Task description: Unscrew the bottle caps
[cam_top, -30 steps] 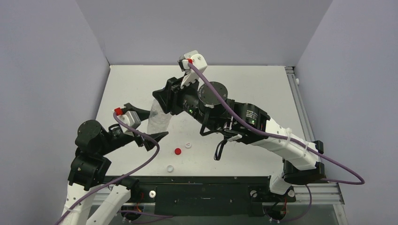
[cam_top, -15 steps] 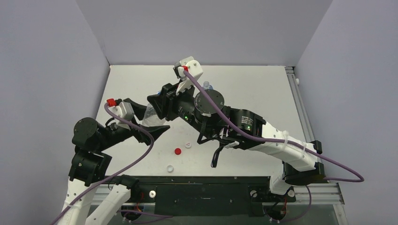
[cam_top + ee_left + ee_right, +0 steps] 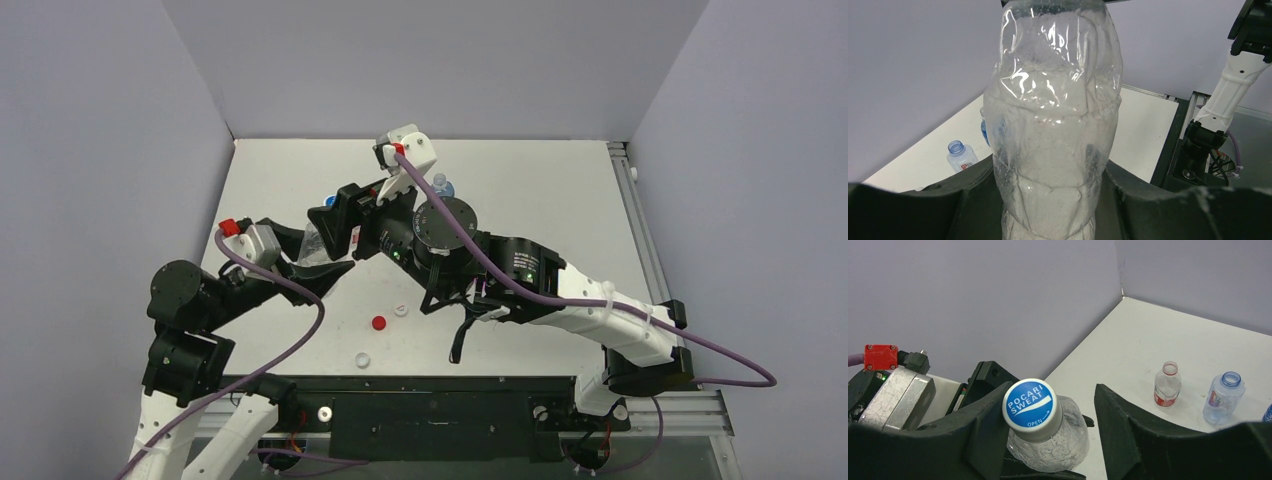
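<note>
A crumpled clear bottle (image 3: 1053,125) is held at a slant between the jaws of my left gripper (image 3: 1053,192), which is shut on its lower body. Its blue bottle cap (image 3: 1029,404) is on the neck and sits between the spread fingers of my right gripper (image 3: 1050,407). The cap rests against the left finger, and there is a gap to the right one. From above, the right gripper (image 3: 335,215) hangs over the left gripper (image 3: 315,255). Loose bottle caps lie on the table: a red one (image 3: 378,323) and two white ones (image 3: 401,310) (image 3: 362,359).
Two uncapped bottles stand at the back of the table, a red-labelled one (image 3: 1167,385) and a bluish one (image 3: 1223,397). Purple cables trail from both wrists. Grey walls close in the table on the left and at the back.
My right gripper has opened from its shut hold at the bottle top. My left gripper has risen slightly. The loose caps have not moved.
</note>
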`<act>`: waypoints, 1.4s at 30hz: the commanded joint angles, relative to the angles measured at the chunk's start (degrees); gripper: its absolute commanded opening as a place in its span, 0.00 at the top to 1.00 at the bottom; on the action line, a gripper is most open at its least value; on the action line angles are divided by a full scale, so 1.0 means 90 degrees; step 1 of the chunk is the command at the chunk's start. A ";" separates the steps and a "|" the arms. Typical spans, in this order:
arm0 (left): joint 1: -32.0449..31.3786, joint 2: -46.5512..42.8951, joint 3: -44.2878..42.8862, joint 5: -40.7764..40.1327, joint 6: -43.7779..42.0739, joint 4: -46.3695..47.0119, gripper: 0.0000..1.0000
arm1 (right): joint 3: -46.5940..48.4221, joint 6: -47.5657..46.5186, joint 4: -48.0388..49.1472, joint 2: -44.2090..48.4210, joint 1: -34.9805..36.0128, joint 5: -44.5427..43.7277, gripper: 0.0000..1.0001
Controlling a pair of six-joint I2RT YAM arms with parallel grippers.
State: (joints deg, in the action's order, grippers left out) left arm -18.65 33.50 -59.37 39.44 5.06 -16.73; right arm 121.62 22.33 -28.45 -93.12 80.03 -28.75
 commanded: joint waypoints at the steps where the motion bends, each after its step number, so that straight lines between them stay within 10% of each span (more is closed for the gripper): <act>1: 0.0012 0.0009 -0.0088 -0.0233 -0.0086 0.0133 0.74 | 0.0363 0.0041 -0.0150 0.0242 0.0000 -0.0227 0.48; 20: 0.0012 0.0116 -0.0077 -0.0026 0.0002 -0.0021 0.78 | 0.0491 0.0050 0.0114 0.0087 -0.0157 0.0487 0.52; 29: 0.0012 0.0074 -0.0076 0.0200 0.0119 -0.0094 0.80 | 0.0643 -0.0182 0.0095 -0.0051 -0.0159 0.0433 0.86; 35: 0.0012 0.0098 -0.0112 0.0232 0.0171 -0.0055 0.81 | 0.0962 -0.0209 -0.0226 -0.0259 -0.0172 0.0707 0.60; 42: 0.0012 0.0114 -0.0135 0.0248 0.0182 -0.0068 0.81 | 0.1009 -0.0159 -0.0281 -0.0354 -0.0227 0.0811 0.62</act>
State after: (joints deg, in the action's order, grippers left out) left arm -18.65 34.35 -59.40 40.86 5.82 -18.35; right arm 128.38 21.26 -30.96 -95.57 78.65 -22.81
